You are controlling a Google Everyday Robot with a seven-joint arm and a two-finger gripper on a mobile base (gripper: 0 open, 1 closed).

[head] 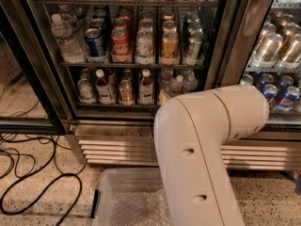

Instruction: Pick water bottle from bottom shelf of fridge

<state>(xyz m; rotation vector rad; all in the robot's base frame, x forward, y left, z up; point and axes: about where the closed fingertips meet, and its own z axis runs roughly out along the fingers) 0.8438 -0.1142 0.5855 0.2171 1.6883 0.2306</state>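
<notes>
The fridge (44,81) fills the upper part of the camera view, and its left glass door (23,79) is swung open. On the bottom shelf (117,106), small clear water bottles (176,84) stand at the right, just behind the top of my arm. My cream arm link (202,149) rises from the lower edge and bends right at an elbow (240,112), hiding part of the shelf. The gripper is out of view, hidden beyond the arm.
Brown-liquid bottles with white caps (104,86) stand at the shelf's left. Cans (121,44) and a large clear bottle (66,39) sit on the rack above. A louvered steel base (117,147) runs below. A clear plastic bin (127,199) and black cables (42,192) lie on the floor.
</notes>
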